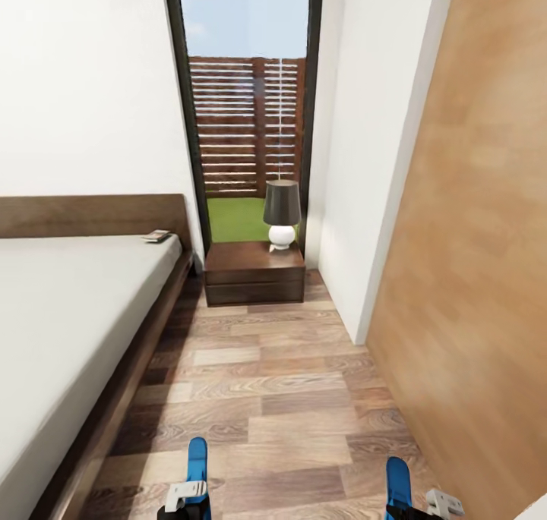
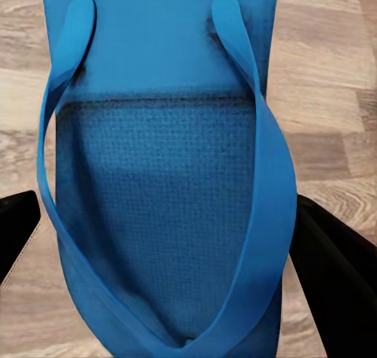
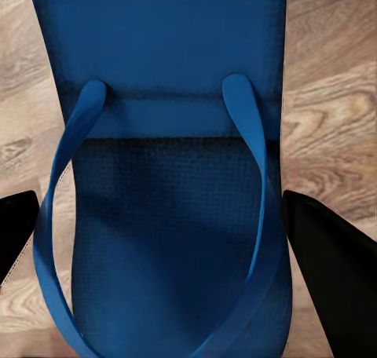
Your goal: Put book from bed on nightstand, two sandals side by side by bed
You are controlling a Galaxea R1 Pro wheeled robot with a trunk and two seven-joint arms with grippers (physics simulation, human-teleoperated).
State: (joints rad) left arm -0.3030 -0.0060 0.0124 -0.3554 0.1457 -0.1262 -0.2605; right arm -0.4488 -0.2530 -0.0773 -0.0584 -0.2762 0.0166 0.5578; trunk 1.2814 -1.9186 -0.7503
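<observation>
The large low bed with dark wooden frame [image 1: 114, 398] runs along the left. A small thin paperback book [image 1: 157, 236] lies at its far right corner. The low dark brown wooden nightstand [image 1: 254, 273] stands just right of the headboard, a dark-shaded white-based lamp [image 1: 282, 213] on it.

Table lamp [image 1: 282, 215], centre of frame: dark grey tapered shade on a round white base, upright. Behind it, upper centre, a slatted brown fence [image 1: 247, 125] with blue sky [image 1: 243, 15] above and a strip of green grass [image 1: 237, 218] below. Right side of frame: large light-brown wood panel [image 1: 479, 262], slanting, blurred. White wall corner [image 1: 357, 163] just left of the panel.
</observation>
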